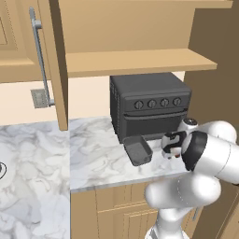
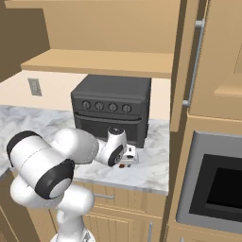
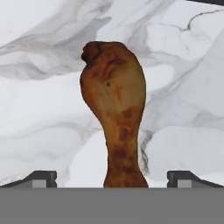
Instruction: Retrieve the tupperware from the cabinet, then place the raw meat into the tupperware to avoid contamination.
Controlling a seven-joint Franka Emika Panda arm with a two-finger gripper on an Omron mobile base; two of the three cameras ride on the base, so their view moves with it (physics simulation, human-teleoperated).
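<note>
The raw meat [image 3: 114, 118], a reddish-brown drumstick, lies on the marble counter [image 3: 39, 118], thick end away from the hand. My gripper [image 3: 112, 178] hangs open just over it, one fingertip on each side of the thin end, neither touching it. From the base, the gripper [image 1: 172, 148] [image 2: 127, 158] points down at the counter before the toaster oven, a bit of the meat [image 2: 122, 166] showing under it. The tupperware [image 1: 137, 150], a small dark grey tub, stands on the counter just left of the gripper. The cabinet [image 1: 140, 60] is open, its door [image 1: 58, 65] swung out.
A big dark grey toaster oven [image 1: 149, 105] [image 2: 113, 108] stands at the back of the counter, close behind the hand. The open door's bar handle [image 1: 41, 60] hangs above the counter's left part. The counter's front edge [image 1: 126, 183] is near. A built-in oven [image 2: 217, 189] sits at the right.
</note>
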